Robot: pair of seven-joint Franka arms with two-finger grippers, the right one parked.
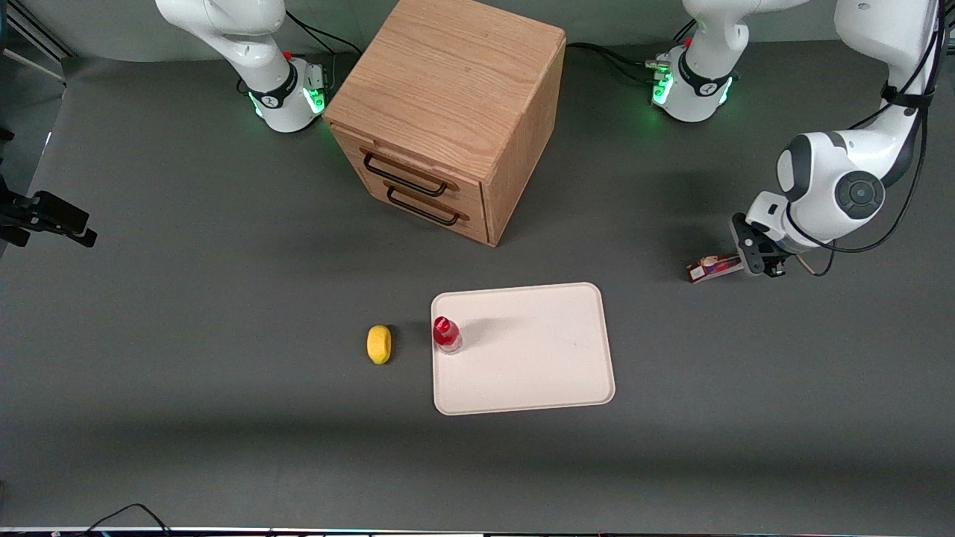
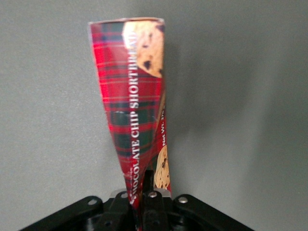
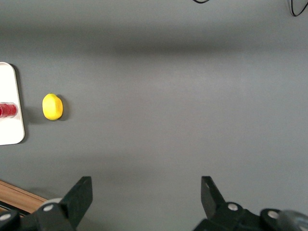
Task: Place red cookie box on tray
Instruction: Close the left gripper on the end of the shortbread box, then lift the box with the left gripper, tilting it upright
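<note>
Gripper (image 1: 755,257) clamped on red cookie box (image 2: 137,101), tartan carton lettered "CHOCOLATE CHIP SHORTBREAD"; tray (image 1: 537,365) well apart.

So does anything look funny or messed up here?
A little. The red cookie box looks twisted and squashed where the left gripper pinches its end, toward the working arm's end of the table. Also, a small red-capped bottle already stands on the tray.

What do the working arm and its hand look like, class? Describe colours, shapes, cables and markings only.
The working arm has glossy white rounded shells with dark grey joint rings and a round dark grey cap. Black cables run along it. Its base glows green and carries a black band. The hand, toward the working arm's end of the table, is black, with silver screws showing in the wrist view.
</note>
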